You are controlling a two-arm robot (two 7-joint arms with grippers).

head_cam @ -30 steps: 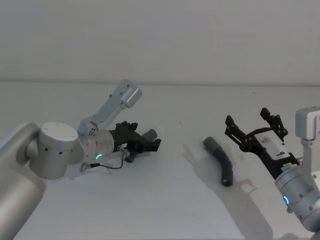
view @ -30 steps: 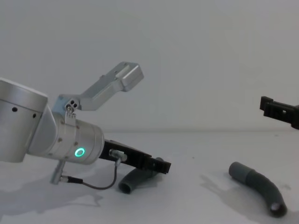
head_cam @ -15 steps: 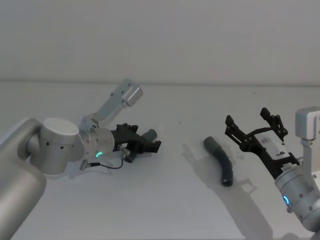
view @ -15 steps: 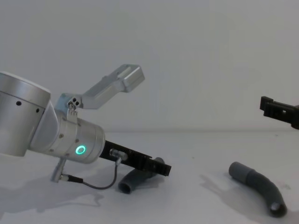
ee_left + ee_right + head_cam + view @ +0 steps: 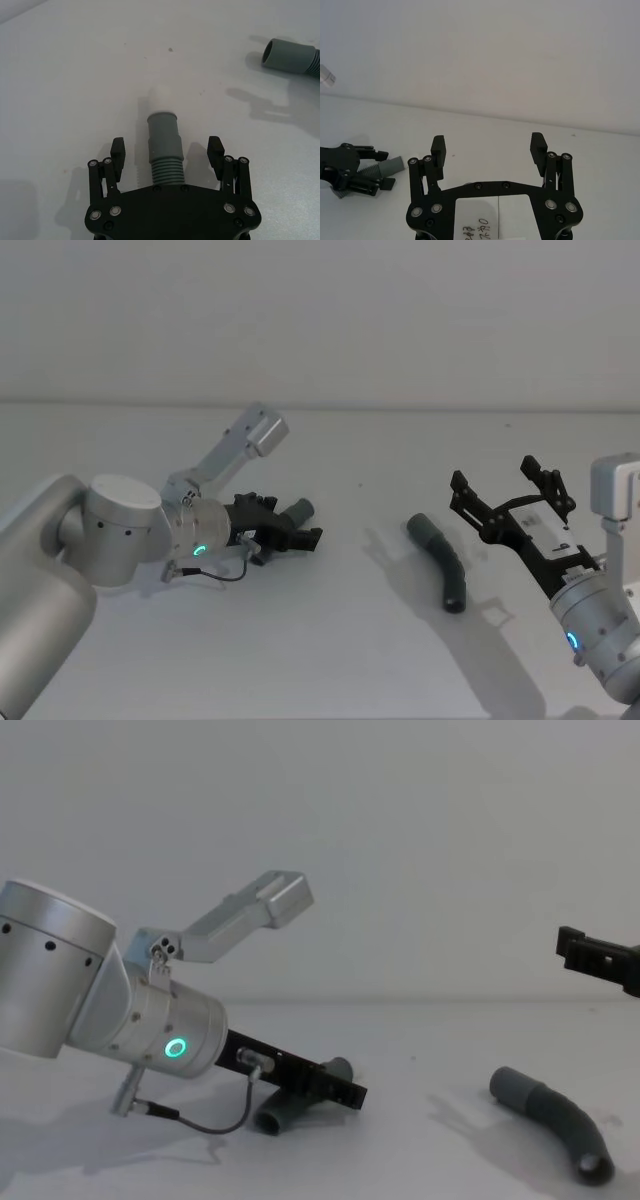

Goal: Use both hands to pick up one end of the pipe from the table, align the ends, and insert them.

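In the head view the left hand (image 5: 290, 522) lies low over the tabletop (image 5: 330, 660) at left centre. The left hose piece (image 5: 300, 510) runs out from between its fingers toward the upper right of the frame. The left wrist view shows how they sit together. The fingers (image 5: 118, 150) are spread wide, one on each side of the ribbed body (image 5: 166, 170), with a gap on both sides, so nothing is gripped yet. The smooth cuff (image 5: 163, 132) and its grey end (image 5: 161, 97) stick out past the fingertips, straight along the line the hand reaches in. The piece's long axis is thus in line with the hand and the fingers are set across it. Closing them here would, I judge, pinch the ribbed part just behind the cuff and leave the end free for mating. The right hose piece (image 5: 443, 562) lies on the tabletop right of centre in the head view. It is a curved length with its lighter cuff toward the upper left and its dark end toward the lower right. The right hand (image 5: 495, 480) is near the right edge of that frame, and the chest view shows it raised well above the surface. Its fingers are wide apart and hold nothing. That piece lies below and to the left of the right hand in the frame, well apart from the left hand, so the right arm is plainly the nearer one for it. It would have to come down with its fingers across the curve.
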